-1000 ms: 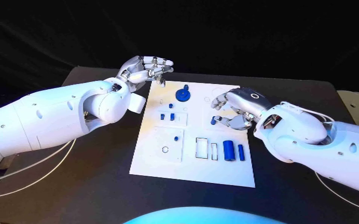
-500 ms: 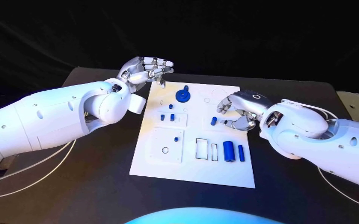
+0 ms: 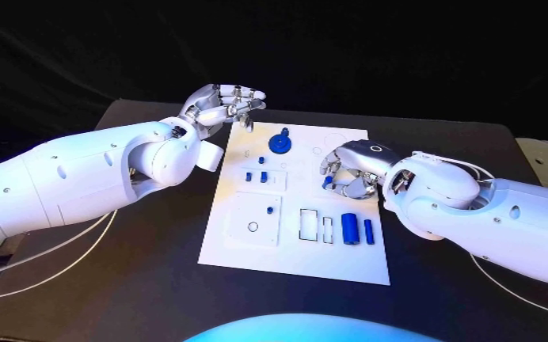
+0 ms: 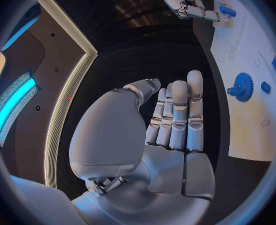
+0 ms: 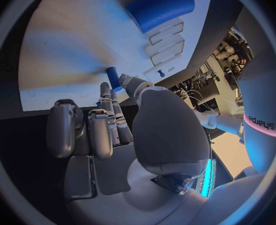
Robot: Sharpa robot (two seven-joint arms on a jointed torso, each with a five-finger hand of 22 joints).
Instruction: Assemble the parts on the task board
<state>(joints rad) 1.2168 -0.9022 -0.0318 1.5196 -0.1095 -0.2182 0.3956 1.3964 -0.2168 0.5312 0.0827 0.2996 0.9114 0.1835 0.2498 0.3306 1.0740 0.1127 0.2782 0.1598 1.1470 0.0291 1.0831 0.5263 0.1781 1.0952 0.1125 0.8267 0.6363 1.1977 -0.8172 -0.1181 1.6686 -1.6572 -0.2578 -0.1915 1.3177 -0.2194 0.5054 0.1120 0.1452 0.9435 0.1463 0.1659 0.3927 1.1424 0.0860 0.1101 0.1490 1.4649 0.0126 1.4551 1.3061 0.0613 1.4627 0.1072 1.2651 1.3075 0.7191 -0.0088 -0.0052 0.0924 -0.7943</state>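
We see the white task board (image 3: 299,239) lying mid-tabletop (image 3: 137,279). Our right hand (image 3: 349,169) hovers over its right-centre, thumb and fingertips closing around a small blue peg (image 5: 113,76) on the board. Our left hand (image 3: 222,104) sits at the board's far-left corner, fingers straight and together, holding nothing. A blue gear (image 3: 279,145) stands near the far end, two blue cylinders (image 3: 357,231) near the right edge

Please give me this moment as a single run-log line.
left hand: open, at board's far corner | right hand: closing around small blue peg on board | blue gear: on board
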